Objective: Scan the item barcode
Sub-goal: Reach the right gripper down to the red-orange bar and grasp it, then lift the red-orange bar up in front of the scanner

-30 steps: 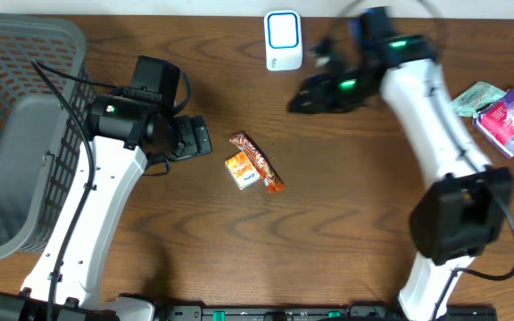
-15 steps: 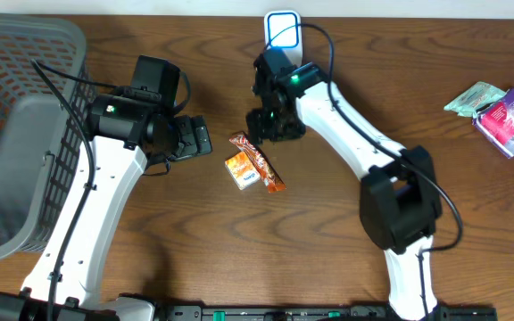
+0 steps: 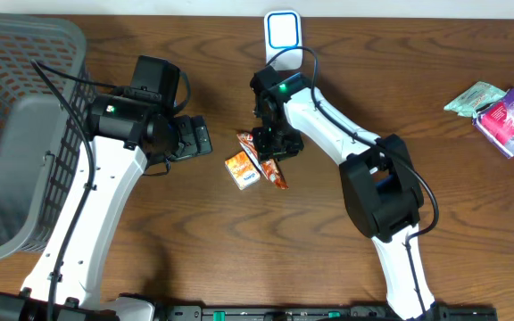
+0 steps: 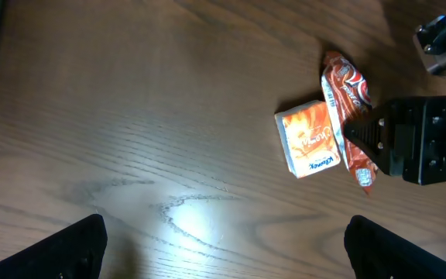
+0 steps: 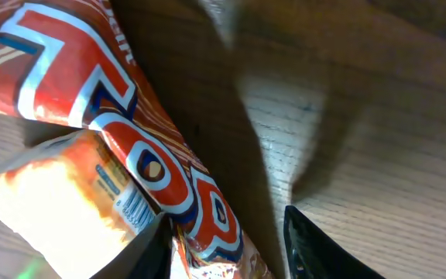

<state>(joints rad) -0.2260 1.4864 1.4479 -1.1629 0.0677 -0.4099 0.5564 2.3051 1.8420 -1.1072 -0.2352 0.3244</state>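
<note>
Right pincer (image 5: pixel 235 248) straddling red candy bar (image 5: pixel 152 177), orange packet (image 5: pixel 64 203) beside

Using the snack bar (image 3: pixel 276 175) as my anchor: the small box (image 3: pixel 242 170) lies touching its left side, both flat on the table (image 3: pixel 328 259). The scanner (image 3: pixel 283 37) stands behind the bar, at the far table edge. The basket (image 3: pixel 7 134) is way off to its left, and two more items (image 3: pixel 500 111) are well off to its right. My right gripper (image 3: pixel 272 147) is directly over the bar, and my left gripper (image 3: pixel 202 138) is left of the bar, beyond the box.
</note>
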